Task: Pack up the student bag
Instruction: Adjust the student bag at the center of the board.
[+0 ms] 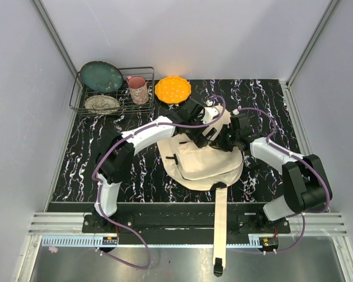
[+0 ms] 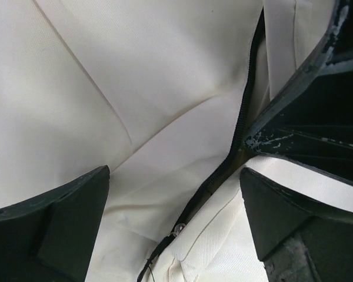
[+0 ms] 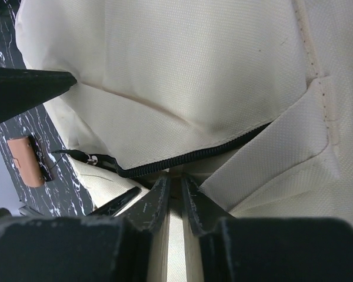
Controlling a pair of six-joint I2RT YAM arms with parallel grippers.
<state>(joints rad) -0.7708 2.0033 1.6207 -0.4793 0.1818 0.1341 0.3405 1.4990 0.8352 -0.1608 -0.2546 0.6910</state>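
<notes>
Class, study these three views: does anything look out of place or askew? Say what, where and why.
One long webbing strap of the student bag trails off the table's near edge and across the base rail, its buckled end hanging beyond. Loose there, it could snag.

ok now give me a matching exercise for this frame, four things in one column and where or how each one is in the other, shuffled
Things:
1. left tool
2. right tool
3. pink mug
4. orange dish

Place or state:
a. in the wire rack
b. shut on a fold of the student bag
c. on the table, just right of the rack
d. open, above the zipper

Pairs: 1-d, 2-b, 3-a, 4-c
</notes>
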